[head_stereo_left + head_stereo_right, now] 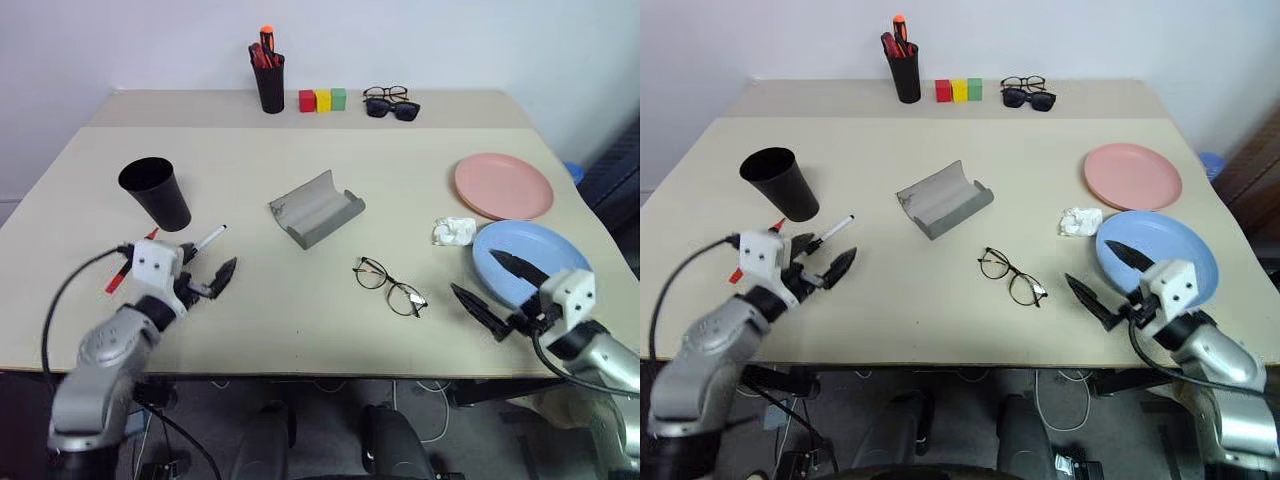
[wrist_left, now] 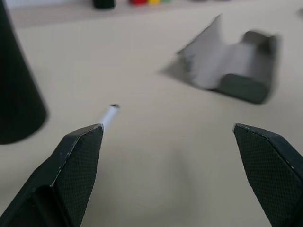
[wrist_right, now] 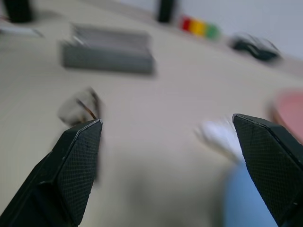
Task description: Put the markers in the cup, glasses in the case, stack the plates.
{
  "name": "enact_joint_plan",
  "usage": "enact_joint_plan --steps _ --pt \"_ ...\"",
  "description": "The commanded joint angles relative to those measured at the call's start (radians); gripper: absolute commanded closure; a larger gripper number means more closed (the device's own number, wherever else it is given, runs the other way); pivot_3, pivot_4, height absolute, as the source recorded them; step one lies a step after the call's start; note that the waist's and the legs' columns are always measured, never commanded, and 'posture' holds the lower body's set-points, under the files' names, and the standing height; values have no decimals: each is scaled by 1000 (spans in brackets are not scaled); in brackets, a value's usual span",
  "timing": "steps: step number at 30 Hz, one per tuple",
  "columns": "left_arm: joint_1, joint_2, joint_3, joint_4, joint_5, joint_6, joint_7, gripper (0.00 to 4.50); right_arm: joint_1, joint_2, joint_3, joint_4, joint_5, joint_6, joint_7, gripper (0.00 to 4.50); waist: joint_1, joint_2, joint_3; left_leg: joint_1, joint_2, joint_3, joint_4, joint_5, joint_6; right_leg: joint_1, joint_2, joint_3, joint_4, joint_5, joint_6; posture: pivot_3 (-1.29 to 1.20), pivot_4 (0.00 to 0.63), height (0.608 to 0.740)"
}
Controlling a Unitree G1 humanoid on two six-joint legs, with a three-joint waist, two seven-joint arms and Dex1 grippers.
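Both pincers hover over the desk (image 1: 300,310) with fingers spread wide, holding nothing. The left pincer (image 1: 207,268) is beside the white marker (image 1: 209,239) and red marker (image 1: 128,265), near the cup (image 1: 155,193). The right pincer (image 1: 495,288) overlaps the blue plate (image 1: 545,250), which touches the pink plate (image 1: 503,185). The glasses (image 1: 389,286) lie near the open case (image 1: 316,208).

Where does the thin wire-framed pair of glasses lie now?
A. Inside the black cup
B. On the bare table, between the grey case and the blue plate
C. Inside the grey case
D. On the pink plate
B: the glasses lie on the bare table, nearer the robot than the open grey case, and beside the blue plate, touching neither.
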Motion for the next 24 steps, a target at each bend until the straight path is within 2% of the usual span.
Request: enact_joint_plan --steps 1,5,12,17,24 --pt "-115 135 7 63 -22 146 -80 0 -83 -17 72 0 33 11 82 10 1 -1 0 0 0 0 0 0 0 0 0 0 0 0 0 0 150 740" --pt "-286 258 -65 229 -2 224 -188 0 -170 -19 148 39 38 19 169 10 5 -2 1 -1 0 0 -2 0 1 -1 0 0 0 0 0 0 150 740" --pt "-469 331 -204 411 69 239 -326 0 -221 -13 210 43 55 35 253 10 3 -5 3 -1 -1 0 -1 0 1 0 0 0 1 0 1 0 150 740" --pt "-558 342 -283 498 116 228 -410 0 -228 -5 223 41 48 35 256 10 3 -5 3 0 -1 0 -1 0 1 -1 0 0 3 0 1 0 150 740" --pt "-697 332 -444 653 213 304 -524 0 -216 13 222 40 41 23 241 10 3 -5 3 -1 -1 0 -1 1 1 -1 0 0 3 0 1 0 150 740"
